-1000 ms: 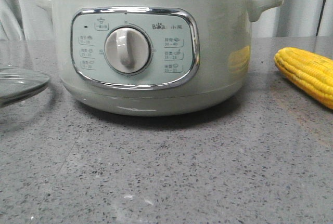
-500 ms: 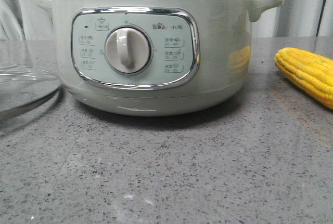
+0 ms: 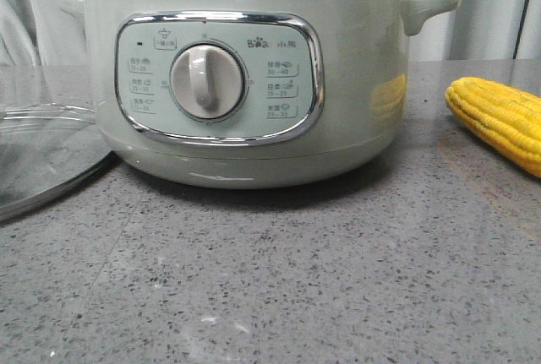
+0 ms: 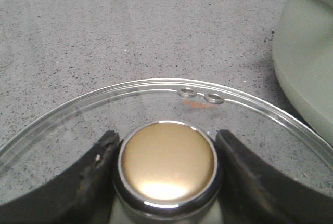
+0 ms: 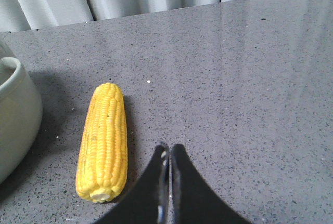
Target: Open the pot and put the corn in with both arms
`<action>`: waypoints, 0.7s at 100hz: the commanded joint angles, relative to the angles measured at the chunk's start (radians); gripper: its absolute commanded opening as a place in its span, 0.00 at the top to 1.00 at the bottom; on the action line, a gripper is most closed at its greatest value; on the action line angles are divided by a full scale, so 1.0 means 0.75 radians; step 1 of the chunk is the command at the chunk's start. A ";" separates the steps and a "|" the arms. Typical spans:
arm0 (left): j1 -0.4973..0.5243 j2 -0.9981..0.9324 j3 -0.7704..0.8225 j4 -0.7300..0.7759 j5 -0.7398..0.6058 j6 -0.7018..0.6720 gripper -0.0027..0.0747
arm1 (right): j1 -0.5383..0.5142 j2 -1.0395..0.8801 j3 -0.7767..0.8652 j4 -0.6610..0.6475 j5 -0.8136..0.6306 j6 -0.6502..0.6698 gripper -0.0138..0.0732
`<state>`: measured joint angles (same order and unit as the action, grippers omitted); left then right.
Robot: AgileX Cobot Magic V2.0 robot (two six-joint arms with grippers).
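Lid off, corn on the table beside the pot

The left claw (image 4: 166, 167) is clamped on the gold knob (image 4: 166, 162) of the glass lid (image 3: 42, 161), which sits low just left of the pot (image 3: 245, 77), rim nearly touching its base. The right claw (image 5: 169, 154) hangs with fingers pressed together and empty; the corn (image 5: 103, 141) lies flat just beside it, between claw and pot, not touching either. The pot's top is open, steel rim showing.

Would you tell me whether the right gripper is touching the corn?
Apart. The right wrist view shows bare table between the shut right gripper and the corn.
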<state>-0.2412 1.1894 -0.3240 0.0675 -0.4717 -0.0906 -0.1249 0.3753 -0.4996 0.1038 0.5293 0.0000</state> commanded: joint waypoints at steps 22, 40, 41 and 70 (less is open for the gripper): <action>-0.011 -0.018 -0.044 0.002 -0.121 0.013 0.59 | -0.005 0.023 -0.042 0.002 -0.104 -0.010 0.91; -0.011 -0.018 -0.044 0.002 -0.121 0.013 0.42 | -0.005 0.023 -0.042 0.002 -0.104 -0.010 0.91; -0.011 -0.018 -0.044 0.002 -0.121 0.013 0.42 | -0.005 0.023 -0.042 0.002 -0.104 -0.010 0.91; -0.011 -0.023 -0.044 0.002 -0.124 0.013 0.41 | -0.005 0.023 -0.042 0.011 -0.102 -0.010 0.91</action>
<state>-0.2412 1.1894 -0.3261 0.0709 -0.4797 -0.0828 -0.1249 0.3753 -0.4996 0.1038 0.5293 0.0000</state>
